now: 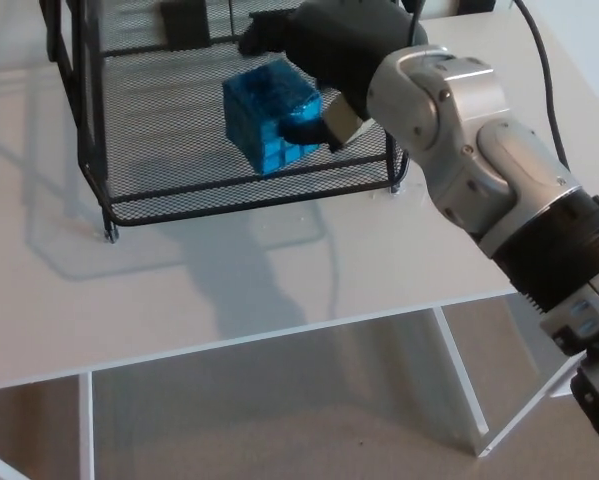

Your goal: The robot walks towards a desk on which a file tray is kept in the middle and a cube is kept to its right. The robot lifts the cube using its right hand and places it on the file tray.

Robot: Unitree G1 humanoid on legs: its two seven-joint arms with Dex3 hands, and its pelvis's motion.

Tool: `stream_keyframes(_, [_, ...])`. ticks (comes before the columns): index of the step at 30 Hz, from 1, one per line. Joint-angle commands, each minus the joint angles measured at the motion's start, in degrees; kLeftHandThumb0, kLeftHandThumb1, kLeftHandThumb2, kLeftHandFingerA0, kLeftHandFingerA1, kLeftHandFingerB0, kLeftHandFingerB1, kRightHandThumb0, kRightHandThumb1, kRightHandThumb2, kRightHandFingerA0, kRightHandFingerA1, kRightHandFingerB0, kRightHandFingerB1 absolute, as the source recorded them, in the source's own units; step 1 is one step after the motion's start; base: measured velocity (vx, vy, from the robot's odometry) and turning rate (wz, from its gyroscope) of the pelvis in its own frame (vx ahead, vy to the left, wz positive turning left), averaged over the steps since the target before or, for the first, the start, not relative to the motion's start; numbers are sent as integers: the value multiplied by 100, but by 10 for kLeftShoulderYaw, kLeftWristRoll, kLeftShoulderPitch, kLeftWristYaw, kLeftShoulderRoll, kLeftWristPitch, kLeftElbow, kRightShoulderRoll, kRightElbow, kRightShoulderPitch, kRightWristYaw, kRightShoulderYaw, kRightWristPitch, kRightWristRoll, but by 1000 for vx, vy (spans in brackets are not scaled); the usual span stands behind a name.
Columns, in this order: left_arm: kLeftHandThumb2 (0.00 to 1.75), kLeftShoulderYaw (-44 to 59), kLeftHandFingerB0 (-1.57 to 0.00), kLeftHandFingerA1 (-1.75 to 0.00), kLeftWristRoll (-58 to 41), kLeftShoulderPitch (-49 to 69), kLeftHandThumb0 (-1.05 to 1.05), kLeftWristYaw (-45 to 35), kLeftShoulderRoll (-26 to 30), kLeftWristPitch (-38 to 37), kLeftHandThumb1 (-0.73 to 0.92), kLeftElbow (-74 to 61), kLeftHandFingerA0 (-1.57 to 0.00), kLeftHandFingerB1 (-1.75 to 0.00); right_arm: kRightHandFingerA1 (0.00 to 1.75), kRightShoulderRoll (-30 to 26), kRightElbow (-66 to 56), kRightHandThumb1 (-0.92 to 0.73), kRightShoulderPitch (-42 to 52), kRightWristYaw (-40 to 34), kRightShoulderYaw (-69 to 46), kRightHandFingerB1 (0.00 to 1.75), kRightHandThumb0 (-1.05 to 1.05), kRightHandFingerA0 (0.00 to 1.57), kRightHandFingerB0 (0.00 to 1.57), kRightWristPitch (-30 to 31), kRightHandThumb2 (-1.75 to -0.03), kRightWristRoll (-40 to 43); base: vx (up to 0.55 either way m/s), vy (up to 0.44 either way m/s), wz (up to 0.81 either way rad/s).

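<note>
Blue cube [269, 112]: one | black mesh file tray [159, 130]: one, under cube | right hand [324, 60]: clamped on cube

Bright, even light washes the white table [179, 290] pale; faint soft shadows spread beneath the wire tray [91, 140]. Focus slightly soft.

File tray [229, 200] cut by top edge, right hand [324, 60] hides far right side of cube [264, 110], right forearm [539, 220] exits bottom-right corner, cube-to-mesh contact can't tell.
</note>
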Motion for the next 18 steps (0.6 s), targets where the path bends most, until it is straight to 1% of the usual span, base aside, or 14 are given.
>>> stream_keyframes(1, [109,-16,-32,-73,19,12,-43,12,13,-8,68,3,-51,-60,0,-14,-16,-43,-37,50,21,1,-72,0,0,38,-64,-37,0,0,0])
stream_keyframes(2, [65,-18,-37,-65,18,11,-48,13,14,-1,89,4,-47,-51,25,-27,-20,-53,-51,70,28,8,-89,0,0,31,-85,-44,0,0,0])
stream_keyframes(5, [66,-12,-41,-76,11,7,-48,23,13,13,87,11,-50,-58,32,-52,-41,-48,-78,116,38,13,-83,0,0,32,-87,-51,0,0,0])
stream_keyframes(7, [67,-15,-37,-72,14,5,-51,22,16,10,84,17,-51,-54,32,-73,-65,-47,-89,146,25,13,-80,0,0,30,-86,-37,0,0,0])
stream_keyframes(9, [68,-17,-39,-73,17,7,-53,23,18,5,83,19,-51,-57,34,-86,-72,-45,-96,153,20,16,-79,0,0,16,-87,-31,0,0,0])
stream_keyframes(10, [109,-17,-30,-73,16,7,-44,24,18,6,67,20,-53,-59,32,-93,-77,-48,-100,160,16,12,-81,0,0,16,-87,-28,0,0,0])
stream_keyframes(11, [108,-15,-31,-75,13,8,-44,22,18,5,66,22,-55,-60,29,-102,-84,-51,-107,171,10,9,-84,0,0,14,-88,-23,0,0,0])
stream_keyframes(12, [67,-14,-38,-76,11,9,-51,20,17,4,83,24,-51,-55,29,-116,-95,-53,-117,191,2,8,-88,0,0,14,-88,-16,0,0,0])
stream_keyframes(13, [67,-13,-38,-76,10,8,-51,19,17,3,83,24,-51,-55,29,-124,-103,-53,-123,203,-4,8,-88,0,0,15,-88,-12,0,0,0])
stream_keyframes(14, [67,-12,-38,-76,9,11,-51,19,16,2,83,26,-51,-55,27,-154,-135,-48,-139,251,-55,10,-79,0,0,28,-81,40,0,0,0])
stream_keyframes(15, [67,-12,-38,-76,9,11,-51,19,16,2,83,26,-51,-55,27,-155,-136,-48,-138,253,-55,10,-79,0,0,28,-81,40,0,0,0])
stream_keyframes(16, [109,-19,-27,-74,15,12,-45,10,22,4,66,28,-51,-58,29,-164,-139,-45,-142,253,-74,17,-79,0,0,25,-83,54,0,0,0])
stream_keyframes(17, [65,-22,-36,-65,18,17,-52,10,22,-1,86,25,-46,-50,21,-179,-157,-49,-143,256,-97,13,-83,0,0,31,-85,65,0,0,0])
stream_keyframes(18, [67,-21,-33,-76,17,22,-53,14,19,1,86,16,-49,-54,16,-206,-176,-54,-147,270,-153,7,-89,0,0,55,-85,104,0,0,0])
